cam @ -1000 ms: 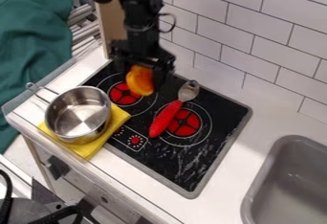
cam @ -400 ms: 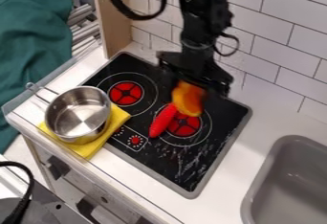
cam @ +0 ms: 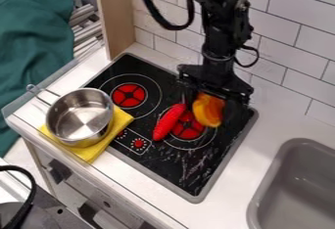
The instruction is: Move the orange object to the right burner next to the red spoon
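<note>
A black two-finger gripper (cam: pixel 210 106), its jaws closed around a rounded orange object (cam: pixel 208 110), has carried it rightward in the view since the previous frame, exposing more of the red-handled spoon (cam: pixel 169 122), whose handle lies just left of the jaws. The object is over the right part of the red-centred right burner (cam: pixel 187 126), its long axis running from between the jaws down the view, tilted slightly rightward, lower end rounded. Its skin shows yellow-orange edges around a deeper orange middle.
</note>
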You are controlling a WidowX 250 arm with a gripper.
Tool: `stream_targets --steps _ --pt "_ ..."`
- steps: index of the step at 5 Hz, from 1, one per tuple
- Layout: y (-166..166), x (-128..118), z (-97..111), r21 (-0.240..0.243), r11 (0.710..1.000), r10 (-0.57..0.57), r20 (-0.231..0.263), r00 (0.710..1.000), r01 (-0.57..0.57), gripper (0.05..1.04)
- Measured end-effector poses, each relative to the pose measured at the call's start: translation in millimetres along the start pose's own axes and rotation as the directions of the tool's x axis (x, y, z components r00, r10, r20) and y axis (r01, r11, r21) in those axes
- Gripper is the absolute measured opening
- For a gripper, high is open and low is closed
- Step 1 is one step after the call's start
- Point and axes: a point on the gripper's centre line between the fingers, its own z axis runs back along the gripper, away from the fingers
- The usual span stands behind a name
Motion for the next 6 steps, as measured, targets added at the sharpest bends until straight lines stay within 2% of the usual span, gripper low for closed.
stream_targets --steps 1,2,3,4,5,6 --pt "-0.2 10.8 -10.2 0.015 0.999 -0.035 -0.025 0.999 0.035 0.818" --pt "-2.8 20.2 -16.1 0.011 0.998 -0.057 -0.021 0.998 0.057 0.818" --pt "-5.1 21.3 -26.9 0.016 0.997 -0.077 -0.058 0.995 0.078 0.818" --pt "-6.2 22.4 -28.1 0.023 0.995 -0.092 -0.061 0.994 0.094 0.818" --pt "-7.5 17.8 -34.8 0.027 0.994 -0.099 -0.088 0.991 0.101 0.818" --pt "-8.5 17.7 -34.5 0.027 0.994 -0.105 -0.089 0.99 0.107 0.883"
